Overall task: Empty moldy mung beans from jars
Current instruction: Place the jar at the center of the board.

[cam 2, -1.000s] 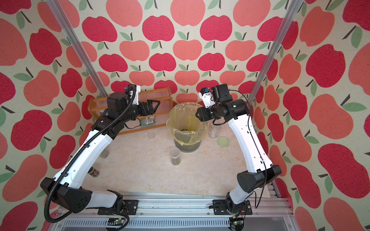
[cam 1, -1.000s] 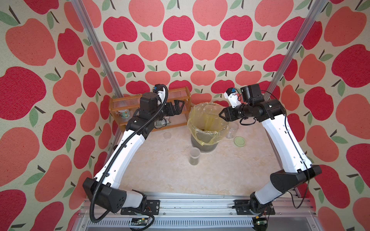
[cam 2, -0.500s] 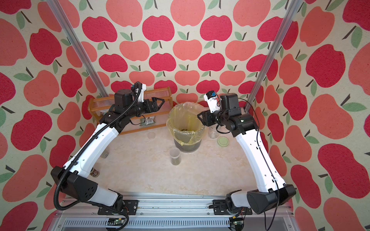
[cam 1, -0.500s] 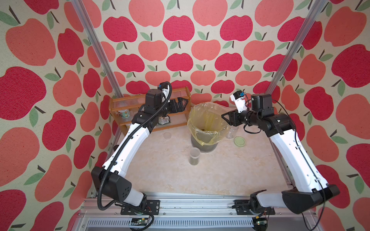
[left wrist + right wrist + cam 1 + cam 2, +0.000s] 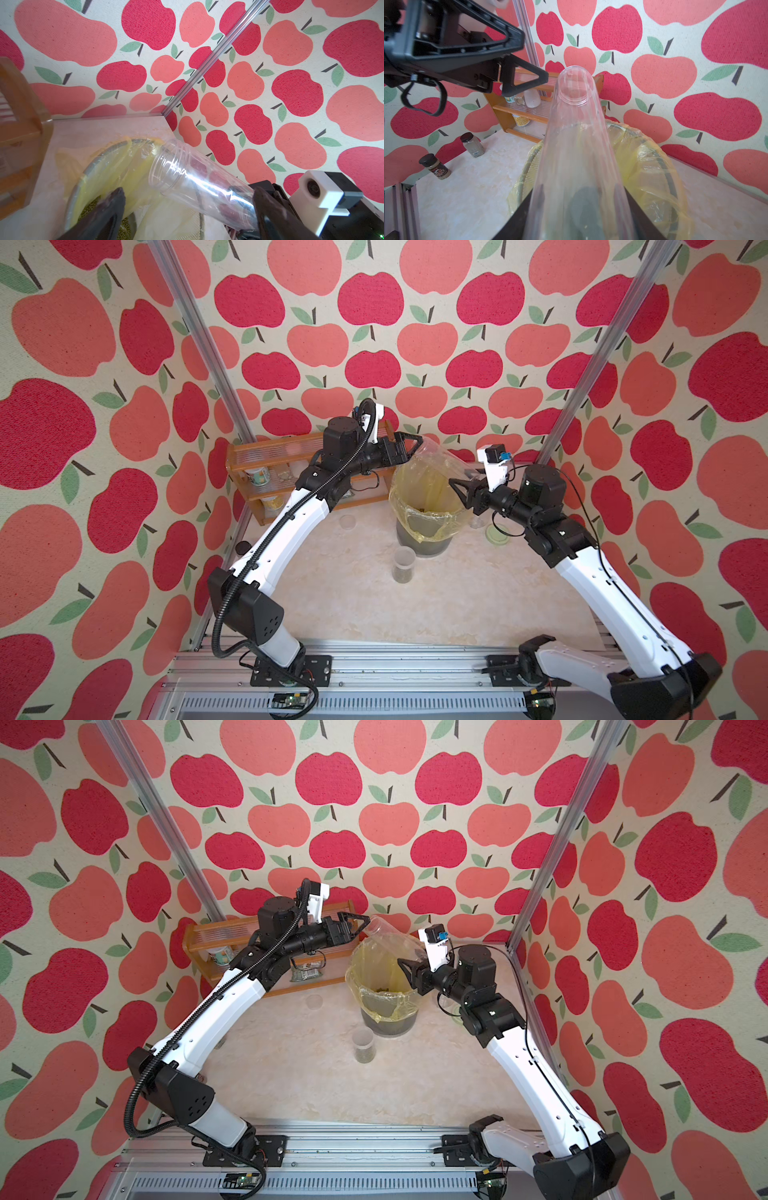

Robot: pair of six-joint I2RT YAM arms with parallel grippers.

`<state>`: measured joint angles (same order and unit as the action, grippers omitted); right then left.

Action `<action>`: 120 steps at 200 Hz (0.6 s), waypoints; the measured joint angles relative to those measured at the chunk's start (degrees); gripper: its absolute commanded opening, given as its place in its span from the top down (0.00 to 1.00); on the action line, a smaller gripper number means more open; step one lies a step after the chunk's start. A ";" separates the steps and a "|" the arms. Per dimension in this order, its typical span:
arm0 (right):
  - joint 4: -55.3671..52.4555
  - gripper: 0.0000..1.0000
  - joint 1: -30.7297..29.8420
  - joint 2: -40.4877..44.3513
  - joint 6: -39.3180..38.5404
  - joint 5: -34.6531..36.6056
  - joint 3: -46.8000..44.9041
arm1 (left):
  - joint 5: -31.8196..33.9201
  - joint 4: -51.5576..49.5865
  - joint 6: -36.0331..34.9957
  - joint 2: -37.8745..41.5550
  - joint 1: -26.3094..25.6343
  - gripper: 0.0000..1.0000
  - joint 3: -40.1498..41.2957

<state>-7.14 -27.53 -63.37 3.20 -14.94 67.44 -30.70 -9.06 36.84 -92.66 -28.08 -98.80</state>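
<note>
Clear plastic, the tall jar (image 5: 577, 149) looks empty. The right pincer (image 5: 409, 971) is shut on its bottom end and holds it over the yellow-bagged bin (image 5: 671, 178). The jar's long side slants from that pincer toward the far left. Its open mouth is just beside the left pincer (image 5: 359, 924), which is wide open and holds nothing. Mung beans (image 5: 89, 207) lie in the bin. I think the left arm could take the jar next.

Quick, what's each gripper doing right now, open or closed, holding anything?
Left gripper: jaws open, holding nothing.
Right gripper: jaws shut on the tall clear jar, near its base.
</note>
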 measured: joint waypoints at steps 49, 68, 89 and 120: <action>6.75 0.63 -1.64 2.84 -2.23 1.38 -2.82 | -4.81 2.10 4.50 -3.87 0.02 0.06 -3.91; 7.80 0.63 -2.49 2.71 -2.95 0.87 -3.30 | -6.08 2.23 5.77 -5.14 0.00 0.06 -5.55; 8.83 0.63 -2.91 2.51 -3.50 0.85 -3.52 | -7.32 2.29 6.29 -6.34 -0.09 0.08 -7.04; 10.45 0.63 -2.99 2.08 -4.04 0.85 -3.58 | -8.90 2.01 7.23 -7.50 -0.57 0.13 -9.35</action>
<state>3.31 -30.52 -61.30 -0.84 -14.09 63.86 -39.59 -7.05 44.07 -100.16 -28.64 -108.16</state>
